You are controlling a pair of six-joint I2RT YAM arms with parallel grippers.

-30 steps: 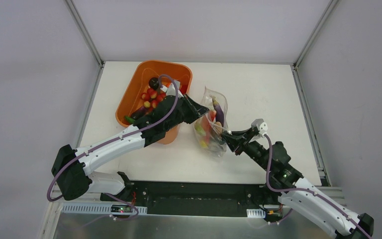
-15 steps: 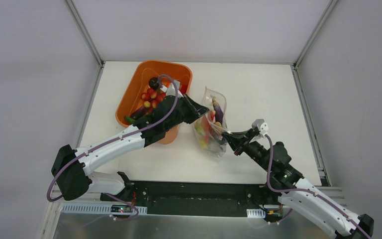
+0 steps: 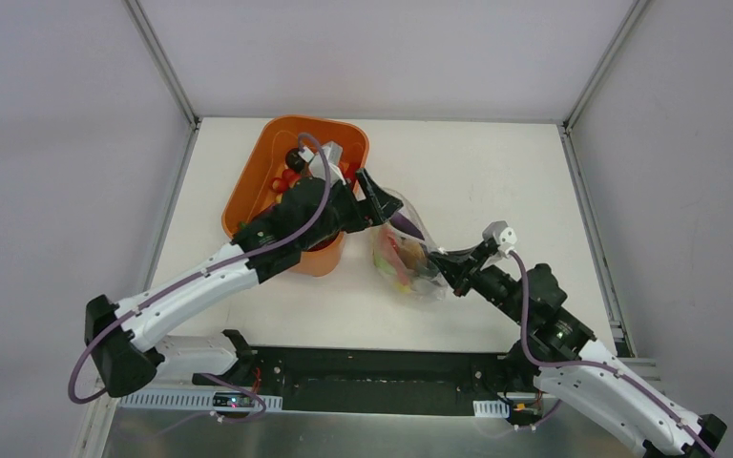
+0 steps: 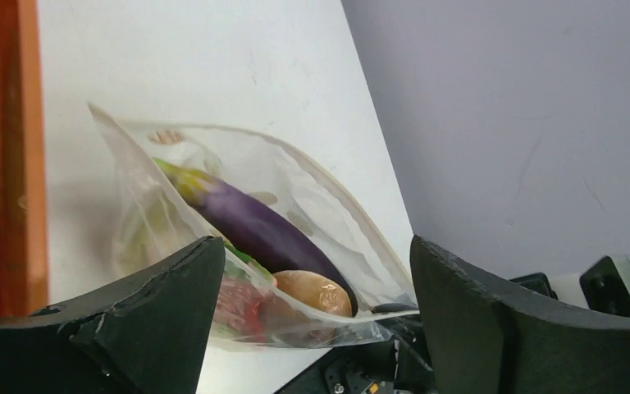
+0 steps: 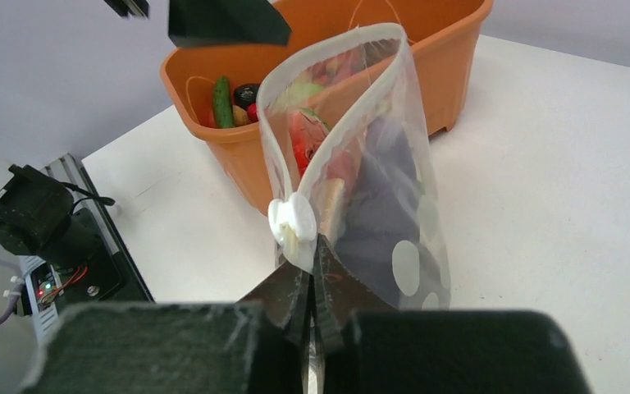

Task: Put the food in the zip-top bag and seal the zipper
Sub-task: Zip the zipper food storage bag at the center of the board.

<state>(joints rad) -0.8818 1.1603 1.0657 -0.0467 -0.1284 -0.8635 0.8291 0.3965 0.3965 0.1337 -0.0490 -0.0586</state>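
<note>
- Your zip-top bag point(image 3: 403, 256) stands on its edge just right of the orange tub point(image 3: 256, 170), mouth gaping towards the left arm.
- Through the clear dotted plastic you can see the food: a purple eggplant point(image 4: 256, 223), with red and tan pieces under it.
- The zipper point(image 5: 377, 30) is unsealed, its two white strips bowed apart.
- Everything sits on a white table point(image 3: 496, 172) enclosed by pale grey walls point(image 3: 372, 48).
- Your left hand point(image 4: 316, 254) is spread wide at the bag's mouth, holding nothing.
- Your right hand point(image 5: 313, 263) is pressed together, pinching the bag's corner just below the white slider point(image 5: 291, 220).
</note>
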